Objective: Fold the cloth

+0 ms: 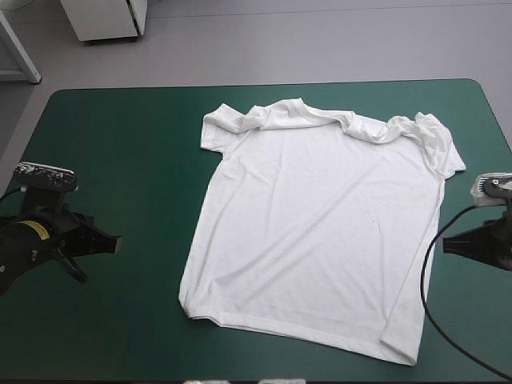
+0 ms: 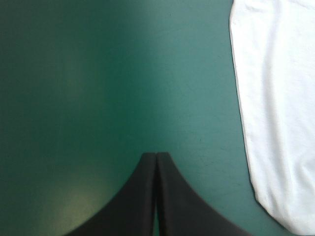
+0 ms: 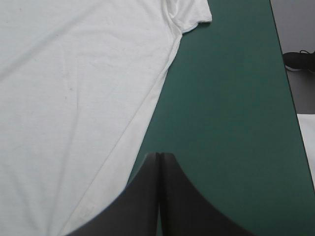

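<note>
No fold is made yet: the T-shirt (image 1: 320, 232) lies spread flat on the surface (image 1: 120, 144), collar and rumpled sleeves toward the far edge, while the left pincer (image 1: 116, 242) and right pincer (image 1: 446, 243), both pressed together and empty, sit near the side edges.

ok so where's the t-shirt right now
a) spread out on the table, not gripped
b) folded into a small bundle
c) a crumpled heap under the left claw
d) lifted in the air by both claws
a: the T-shirt lies spread on the teal-green cover, bunched only along its shoulders, and the left claw and right claw are at its sides, shut and holding nothing.
</note>
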